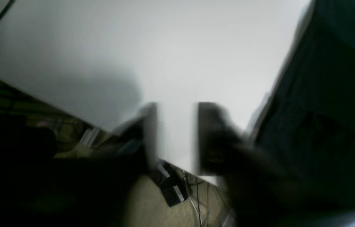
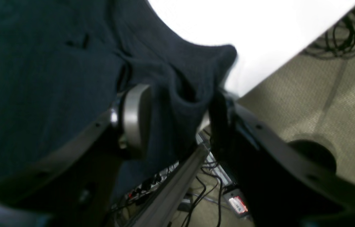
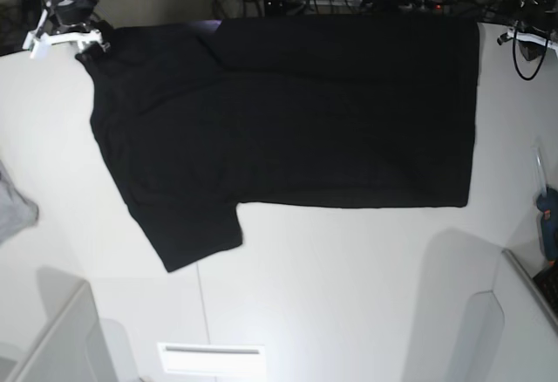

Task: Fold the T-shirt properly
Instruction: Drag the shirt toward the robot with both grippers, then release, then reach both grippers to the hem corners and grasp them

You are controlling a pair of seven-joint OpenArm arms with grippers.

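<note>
Black T-shirt (image 3: 296, 112) flat on white table (image 3: 349, 295), grey cloth (image 3: 13, 208) nearby, right jaws apart around its sleeve, left jaws parted, empty.

Base overhead on table (image 3: 349, 269), wrist views close, sharing T-shirt (image 3: 296, 112)

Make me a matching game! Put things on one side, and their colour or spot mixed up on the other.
Things:
1. T-shirt
2. small cloth
3. table
4. right gripper

Matches:
a. white
b. grey
c. at the shirt's edge
d. black, spread flat

Pairs: 1-d, 2-b, 3-a, 4-c
</note>
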